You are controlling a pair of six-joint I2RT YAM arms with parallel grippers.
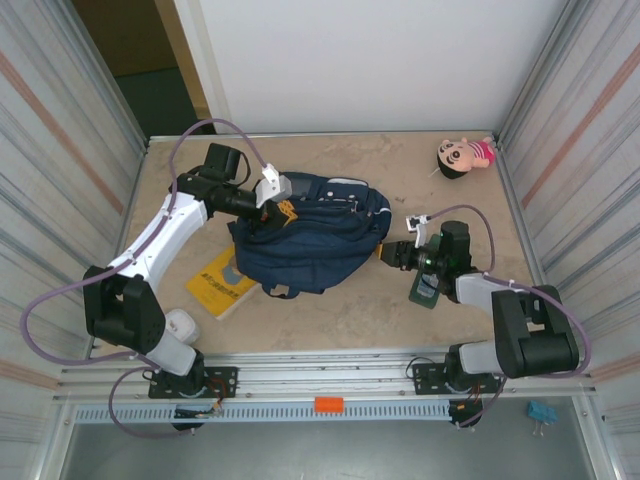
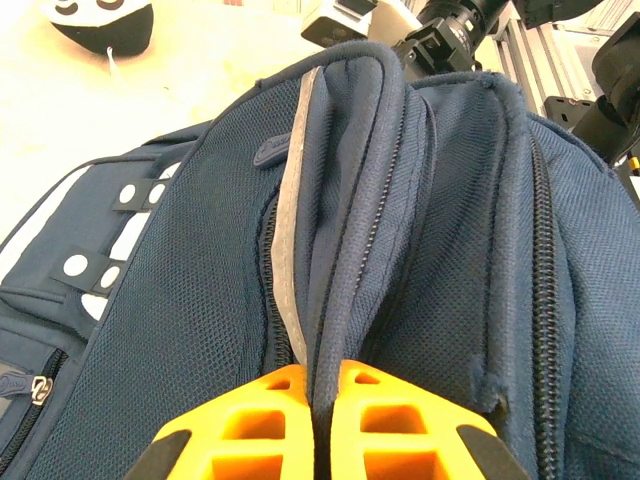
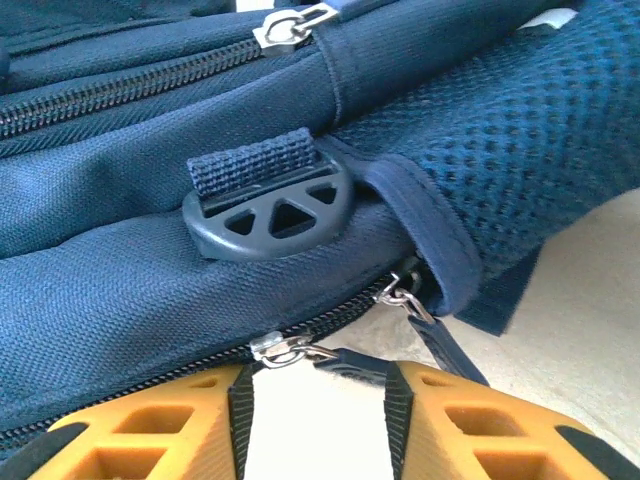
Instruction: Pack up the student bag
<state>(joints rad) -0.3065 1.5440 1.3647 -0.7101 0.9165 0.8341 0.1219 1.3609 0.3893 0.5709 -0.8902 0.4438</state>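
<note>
The student bag (image 1: 310,240) lies on its side in the middle of the worktop (image 1: 340,325), a little toward the far edge. Its near-left corner overlaps a yellow book (image 1: 218,283). A doll (image 1: 462,157) sits apart in the far right corner.

The bag is soft woven and mesh cloth, slack and apparently not full, so it will likely sag and fold rather than lift as one piece. Seams, piped edges, webbing and zipper pulls look like the surest holds; broad panels would bunch.

The left pincer (image 2: 320,388) is pressed together on a raised fold of the bag's rim beside a zip track, at the bag's left end. The right pincer (image 3: 318,378) is at the right end, its fingers spread to either side of a zipper pull (image 3: 285,349) and its dark tab, with no clear contact.

It is hard to tell which compartment that zip opens. The bag's inside is hidden, much of the book is covered, and a dark green object (image 1: 427,290) under the right wrist cannot be identified.
</note>
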